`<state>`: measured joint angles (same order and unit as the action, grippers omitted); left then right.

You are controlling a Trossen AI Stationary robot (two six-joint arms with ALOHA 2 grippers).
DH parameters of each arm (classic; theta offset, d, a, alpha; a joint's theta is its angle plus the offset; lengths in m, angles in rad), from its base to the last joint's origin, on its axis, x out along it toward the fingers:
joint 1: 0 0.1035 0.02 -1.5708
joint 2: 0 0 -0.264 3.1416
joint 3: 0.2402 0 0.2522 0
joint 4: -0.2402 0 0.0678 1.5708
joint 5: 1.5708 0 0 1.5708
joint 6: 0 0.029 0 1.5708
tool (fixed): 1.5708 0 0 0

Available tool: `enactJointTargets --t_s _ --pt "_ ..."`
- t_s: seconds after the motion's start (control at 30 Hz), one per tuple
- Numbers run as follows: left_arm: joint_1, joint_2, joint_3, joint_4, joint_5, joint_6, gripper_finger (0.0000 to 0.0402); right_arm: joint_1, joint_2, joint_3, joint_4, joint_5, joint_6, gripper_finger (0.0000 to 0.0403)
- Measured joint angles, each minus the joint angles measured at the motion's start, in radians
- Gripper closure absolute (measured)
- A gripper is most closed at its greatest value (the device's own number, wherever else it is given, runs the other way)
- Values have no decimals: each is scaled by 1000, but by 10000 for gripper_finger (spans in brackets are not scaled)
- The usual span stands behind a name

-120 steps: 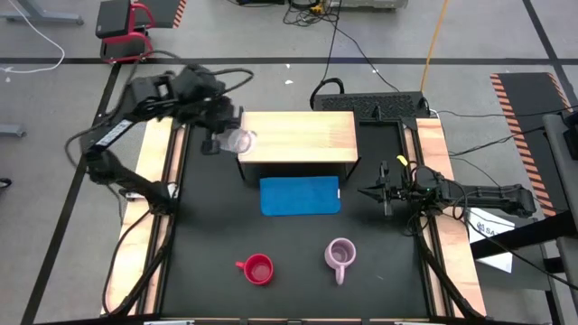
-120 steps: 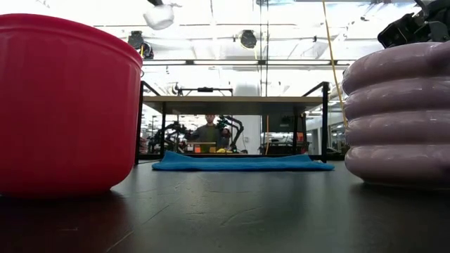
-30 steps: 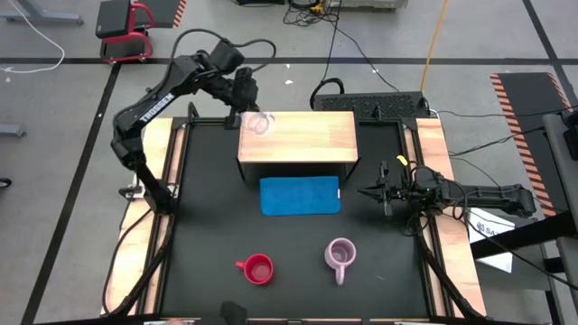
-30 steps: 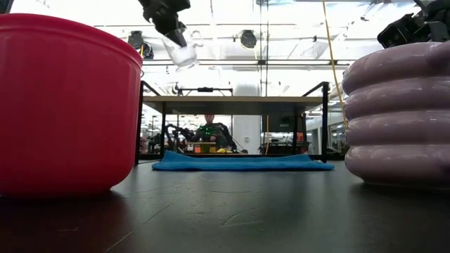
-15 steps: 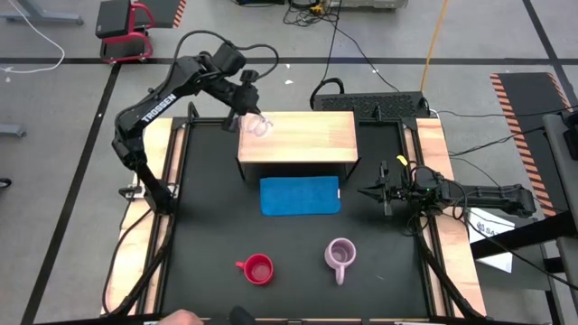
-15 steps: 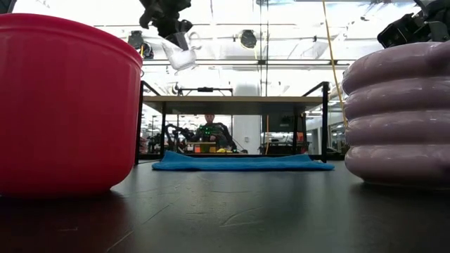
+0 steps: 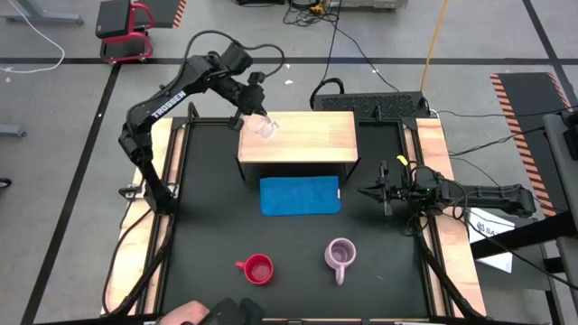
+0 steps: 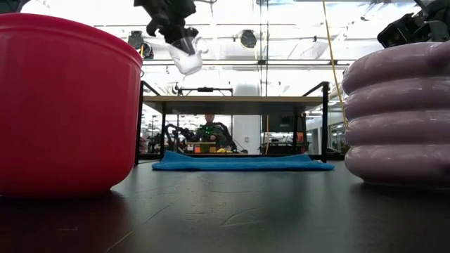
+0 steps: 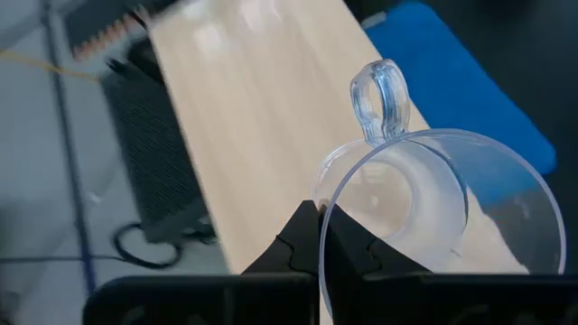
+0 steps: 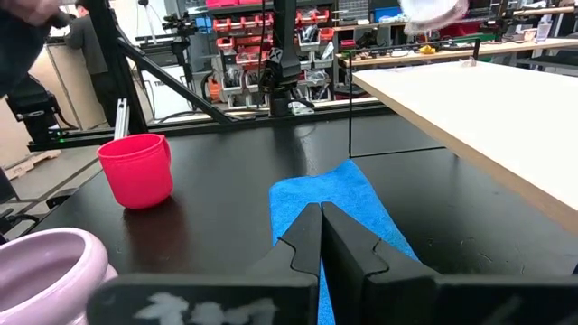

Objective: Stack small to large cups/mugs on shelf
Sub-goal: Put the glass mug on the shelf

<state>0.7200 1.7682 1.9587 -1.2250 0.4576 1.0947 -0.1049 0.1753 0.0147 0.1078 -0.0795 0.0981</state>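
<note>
We find the left gripper [image 9: 319,236] with its jaws pinched on the rim of the clear glass cup [image 9: 433,212]; the cup wall sits between the two dark fingers [image 9: 357,257], and the handle points away from the wrist. In the high view, the left gripper [image 7: 256,110] holds the clear glass cup [image 7: 265,128] over the left rear corner of the shelf [image 7: 307,135]. In the low view, the cup [image 8: 186,55] hangs tilted and well above the shelf top [image 8: 232,100], not touching it.

We find the right gripper [image 10: 320,236] with its jaws pressed together and holding nothing. In the high view it [image 7: 377,191] waits at the right side of the table [image 7: 208,226], just beside the blue mat [image 7: 300,195].

The blue mat lies flat in front of the shelf. The red mug [image 7: 257,269] and the ribbed lilac mug [image 7: 340,255] stand upright near the front edge of the table, apart from each other, the red one to the left.
</note>
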Motion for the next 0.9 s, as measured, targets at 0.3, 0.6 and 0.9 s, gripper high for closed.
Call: enactJointTargets --t_s 0.3,0.6,0.9 --pt "-15 49 -1 -116 -117 -39 401 0 0 0 0 0 -6 403" --pt "-45 41 0 -133 -146 -69 401 0 0 0 0 0 -7 403" --pt "-57 41 0 -135 -154 -95 401 0 0 0 -4 0 -12 403"
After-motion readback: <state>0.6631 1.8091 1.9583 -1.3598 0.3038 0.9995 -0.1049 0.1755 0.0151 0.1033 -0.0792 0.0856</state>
